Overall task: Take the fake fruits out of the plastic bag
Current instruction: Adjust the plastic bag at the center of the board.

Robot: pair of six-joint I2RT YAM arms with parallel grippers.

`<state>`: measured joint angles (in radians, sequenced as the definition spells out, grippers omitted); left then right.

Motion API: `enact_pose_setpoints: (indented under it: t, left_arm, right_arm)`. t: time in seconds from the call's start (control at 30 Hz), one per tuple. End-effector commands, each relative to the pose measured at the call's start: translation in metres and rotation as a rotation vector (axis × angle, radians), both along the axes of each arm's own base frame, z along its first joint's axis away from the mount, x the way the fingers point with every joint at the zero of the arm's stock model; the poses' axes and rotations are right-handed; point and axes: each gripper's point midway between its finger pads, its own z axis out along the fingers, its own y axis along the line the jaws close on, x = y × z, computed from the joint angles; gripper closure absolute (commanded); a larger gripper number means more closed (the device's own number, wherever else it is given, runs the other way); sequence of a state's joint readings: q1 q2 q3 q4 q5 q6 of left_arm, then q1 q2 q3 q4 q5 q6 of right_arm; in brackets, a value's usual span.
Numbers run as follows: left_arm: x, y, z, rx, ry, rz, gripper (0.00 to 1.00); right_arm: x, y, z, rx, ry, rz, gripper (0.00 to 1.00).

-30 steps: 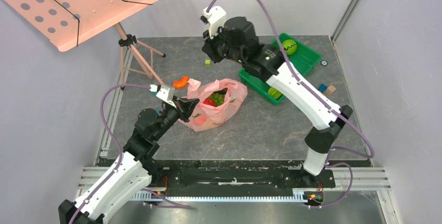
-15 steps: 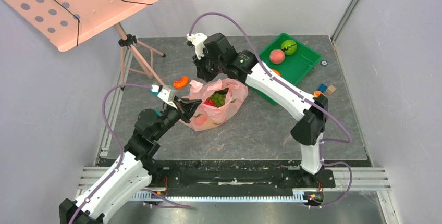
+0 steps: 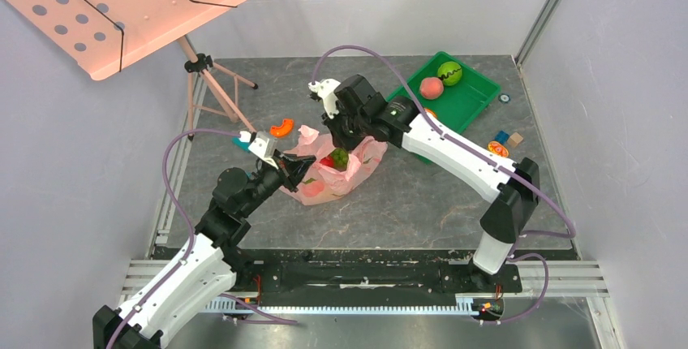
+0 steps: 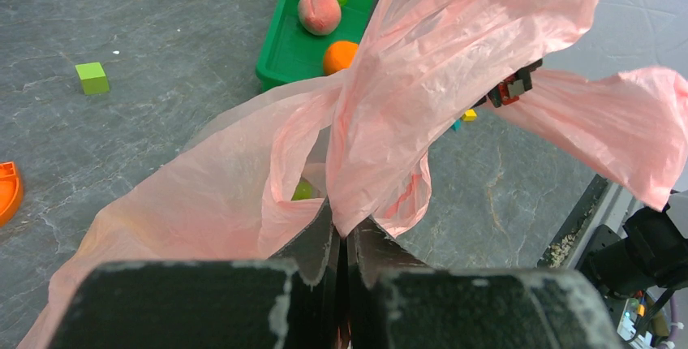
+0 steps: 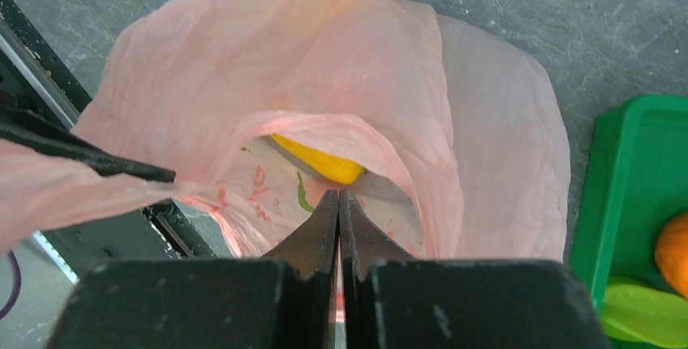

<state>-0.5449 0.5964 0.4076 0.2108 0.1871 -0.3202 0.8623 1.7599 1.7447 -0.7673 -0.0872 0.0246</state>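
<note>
Not all of the fake fruits look removed yet: the left gripper pinches the plastic bag's edge on the table, red, green and yellow ones lie inside, and the right gripper, pressed together, hangs over the mouth.

The right hand has its fingers pressed together, with the tips over the open mouth of the pink bag. Inside lies a yellow fruit, partly under a fold. Just right of the bag, a green tray on the grey bench holds an orange thing.
</note>
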Motion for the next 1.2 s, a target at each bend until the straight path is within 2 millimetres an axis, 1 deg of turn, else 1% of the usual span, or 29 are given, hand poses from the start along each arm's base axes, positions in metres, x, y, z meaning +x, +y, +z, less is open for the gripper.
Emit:
enact_pose_setpoints:
  t: [0.0,0.07,0.13,0.17,0.27,0.37,0.43,0.53,0.7,0.8,0.93,1.03,1.17]
  left_arm:
    - [0.001,0.002,0.009,0.024,-0.041,0.002,0.98]
    - [0.002,0.003,0.008,0.03,-0.036,0.01,0.98]
    - [0.002,0.003,0.008,0.034,-0.035,0.013,0.98]
    - [0.002,0.003,0.008,0.034,-0.036,0.014,0.98]
    - [0.003,0.002,0.007,0.035,-0.029,0.01,0.98]
    - [0.002,0.001,0.007,0.031,-0.025,0.001,0.98]
    - [0.0,0.0,0.008,0.029,-0.027,-0.009,0.98]
    - [-0.002,0.0,0.01,0.018,-0.039,-0.016,0.98]
    - [-0.005,-0.001,0.016,-0.006,-0.064,-0.027,0.98]
    - [-0.007,-0.004,0.018,-0.02,-0.074,-0.044,0.98]
    - [-0.009,-0.006,0.018,-0.027,-0.073,-0.059,0.98]
    - [-0.009,-0.005,0.019,-0.03,-0.076,-0.055,0.98]
    - [-0.009,-0.003,0.02,-0.033,-0.084,-0.048,0.98]
  right_arm:
    - [-0.007,-0.009,0.007,0.002,-0.033,0.005,0.99]
    - [-0.009,-0.013,-0.001,-0.022,-0.035,0.024,1.0]
    - [-0.013,-0.015,-0.004,-0.021,-0.028,0.031,1.0]
    - [-0.015,-0.014,-0.003,-0.009,-0.023,0.041,1.0]
    - [-0.023,-0.008,0.006,0.048,-0.019,0.077,0.99]
    - [-0.026,-0.002,0.015,0.071,-0.026,0.093,0.98]
    - [-0.028,0.004,0.015,0.072,-0.025,0.109,0.98]
    - [-0.034,0.015,0.004,0.037,-0.019,0.123,0.98]
    - [-0.035,0.028,-0.011,0.014,-0.032,0.054,1.0]
    - [-0.027,0.032,-0.012,0.014,-0.061,-0.023,1.0]
    - [-0.022,0.037,-0.008,0.013,-0.093,-0.098,1.0]
    - [-0.015,0.029,-0.017,-0.035,-0.113,-0.165,1.0]
    - [-0.011,0.008,-0.035,-0.107,-0.137,-0.234,1.0]
